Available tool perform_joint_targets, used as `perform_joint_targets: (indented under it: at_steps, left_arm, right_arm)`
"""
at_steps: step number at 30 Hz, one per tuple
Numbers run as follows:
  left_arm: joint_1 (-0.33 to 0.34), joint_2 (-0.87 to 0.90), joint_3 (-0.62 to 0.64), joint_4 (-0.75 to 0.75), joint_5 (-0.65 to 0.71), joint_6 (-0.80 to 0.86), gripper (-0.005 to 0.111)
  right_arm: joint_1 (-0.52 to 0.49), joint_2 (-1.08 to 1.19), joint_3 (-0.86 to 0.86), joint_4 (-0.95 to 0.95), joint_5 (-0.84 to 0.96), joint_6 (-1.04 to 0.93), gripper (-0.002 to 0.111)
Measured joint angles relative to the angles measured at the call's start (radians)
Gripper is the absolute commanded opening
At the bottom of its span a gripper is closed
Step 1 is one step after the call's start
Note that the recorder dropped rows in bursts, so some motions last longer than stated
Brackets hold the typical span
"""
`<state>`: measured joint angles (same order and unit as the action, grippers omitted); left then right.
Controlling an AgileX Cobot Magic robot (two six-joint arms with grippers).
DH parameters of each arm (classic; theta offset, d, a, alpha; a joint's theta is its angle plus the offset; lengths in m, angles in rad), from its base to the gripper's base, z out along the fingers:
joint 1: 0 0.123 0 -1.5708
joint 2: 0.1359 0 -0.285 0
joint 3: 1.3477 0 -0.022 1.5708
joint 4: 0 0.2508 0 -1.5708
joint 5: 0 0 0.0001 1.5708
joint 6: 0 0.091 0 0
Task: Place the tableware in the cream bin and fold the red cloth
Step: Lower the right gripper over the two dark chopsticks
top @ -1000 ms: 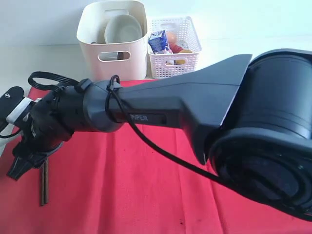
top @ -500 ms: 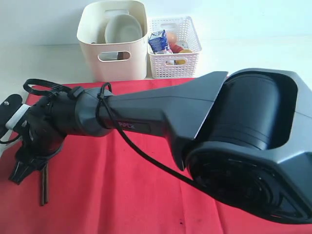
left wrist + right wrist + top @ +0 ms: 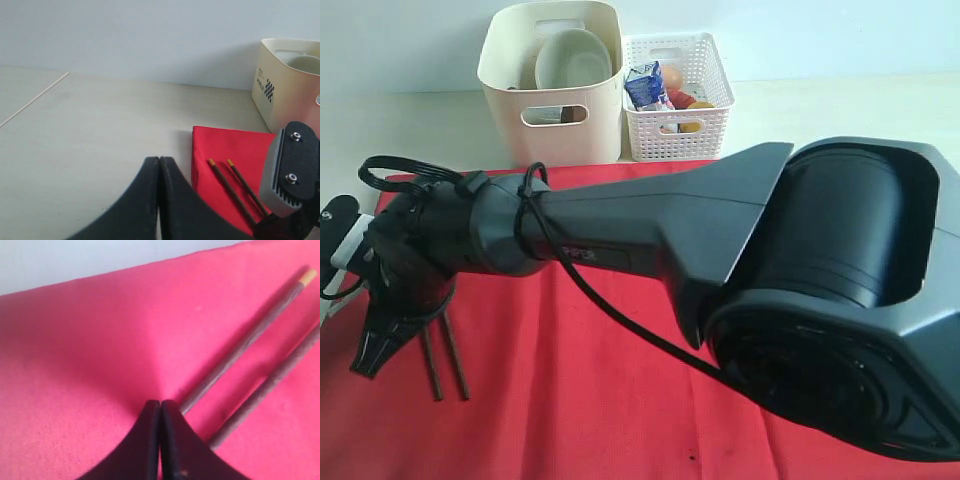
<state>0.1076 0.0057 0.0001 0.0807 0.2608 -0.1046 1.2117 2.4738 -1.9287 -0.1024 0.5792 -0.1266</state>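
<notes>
Exterior view alone shows the white lattice basket beside the cream bin. Wrist views show the left gripper and right gripper closed and empty, dark wooden chopsticks on the red cloth, and a pale table.

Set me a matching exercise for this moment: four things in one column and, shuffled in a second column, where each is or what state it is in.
Things:
1. pale bowl
2. blue milk carton
3. chopsticks
4. left gripper

Places or states:
A. lying on the red cloth
B. inside the cream bin
C. shut, with bare table beyond its tips
D. in the white lattice basket

Pairs: 1-B, 2-D, 3-A, 4-C.
</notes>
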Motion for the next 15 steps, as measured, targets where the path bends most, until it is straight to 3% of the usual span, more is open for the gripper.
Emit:
perform_joint_targets:
  at_steps: [6, 8, 15]
  left_arm:
    - [0.0, 0.0, 0.0, 0.0, 0.0, 0.0, 0.001]
    - [0.0, 0.0, 0.0, 0.0, 0.0, 0.0, 0.001]
    - [0.0, 0.0, 0.0, 0.0, 0.0, 0.0, 0.001]
  right_arm:
    - [0.0, -0.021, 0.0, -0.004, 0.058, 0.016, 0.0]
    - [0.0, -0.032, 0.002, -0.027, 0.082, 0.113, 0.0]
    - [0.0, -0.046, 0.004, -0.17, 0.086, 0.396, 0.025]
